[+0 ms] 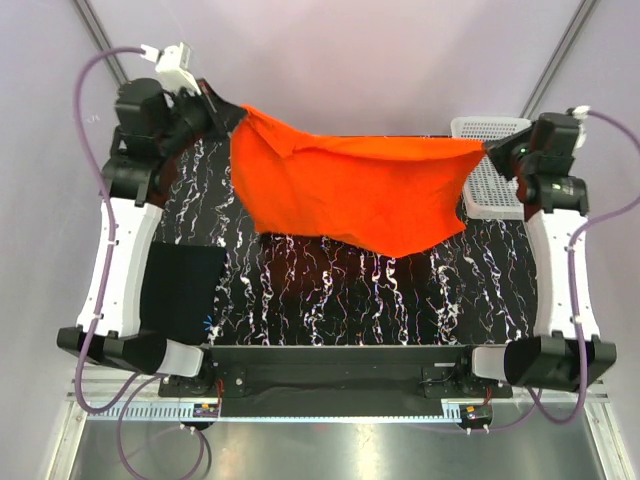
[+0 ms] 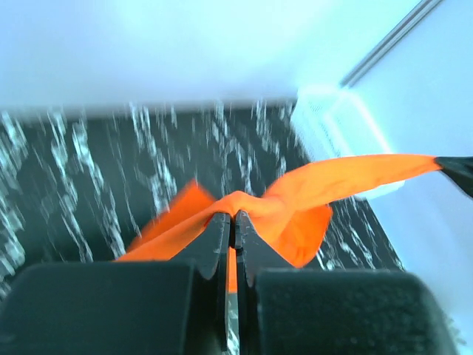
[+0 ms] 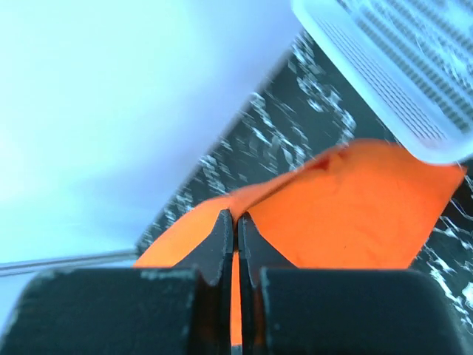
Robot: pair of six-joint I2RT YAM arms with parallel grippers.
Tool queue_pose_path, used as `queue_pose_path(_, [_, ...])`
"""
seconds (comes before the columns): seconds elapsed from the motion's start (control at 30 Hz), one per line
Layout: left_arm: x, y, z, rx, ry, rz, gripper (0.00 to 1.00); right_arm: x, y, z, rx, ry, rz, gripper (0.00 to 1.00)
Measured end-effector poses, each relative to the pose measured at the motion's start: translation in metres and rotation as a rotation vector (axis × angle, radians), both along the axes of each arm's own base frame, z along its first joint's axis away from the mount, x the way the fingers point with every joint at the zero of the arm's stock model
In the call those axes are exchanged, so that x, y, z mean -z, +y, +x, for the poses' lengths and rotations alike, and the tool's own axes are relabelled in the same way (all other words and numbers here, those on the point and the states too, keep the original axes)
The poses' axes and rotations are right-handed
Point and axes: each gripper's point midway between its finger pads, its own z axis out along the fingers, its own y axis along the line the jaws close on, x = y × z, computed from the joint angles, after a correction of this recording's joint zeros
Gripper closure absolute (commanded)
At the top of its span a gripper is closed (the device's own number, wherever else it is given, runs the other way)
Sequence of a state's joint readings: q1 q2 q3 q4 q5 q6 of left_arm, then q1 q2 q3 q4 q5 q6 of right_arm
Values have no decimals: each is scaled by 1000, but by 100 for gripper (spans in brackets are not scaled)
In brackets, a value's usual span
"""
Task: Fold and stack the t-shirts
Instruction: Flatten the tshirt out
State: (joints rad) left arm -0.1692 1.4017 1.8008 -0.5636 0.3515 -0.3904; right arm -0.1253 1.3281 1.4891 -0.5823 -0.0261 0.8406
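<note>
Your left gripper [image 1: 226, 118] is clenched on one upper corner of the orange shirt [image 1: 350, 190], and your right gripper [image 1: 490, 148] is clenched on the other. Both arms are raised and reach to the far side. The shirt hangs spread between them above the marbled mat [image 1: 330, 300]. You have two shirts: this one, and one black shirt [image 1: 182, 290] lying folded on the mat's left side. One white basket [image 1: 495, 195] stands far right.

Pale lilac walls [image 1: 350, 50] around black marbled mat [image 1: 340, 300]
</note>
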Motion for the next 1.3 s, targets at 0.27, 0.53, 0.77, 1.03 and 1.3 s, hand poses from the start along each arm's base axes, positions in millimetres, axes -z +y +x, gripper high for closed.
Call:
queue_pose_path(0.27, [-111,14,-61,15,-363,71,100,-136,9,-87,5,-312,-59,100])
queue_pose_path(0.53, [-228,34,-211,17,-784,77,100,-231,28,-234,1,-629,-118,100])
queue_pose_path(0.77, [-269,57,-288,-23,-983,32,100,-258,42,-298,-30,-734,-125,100])
queue_pose_path(1.03, [-176,46,-152,-135,-665,201,100,-132,35,-207,-39,-308,-6,100])
queue_pose_path(1.3, [88,10,22,-71,-87,517,100,48,25,-143,8,158,96,100])
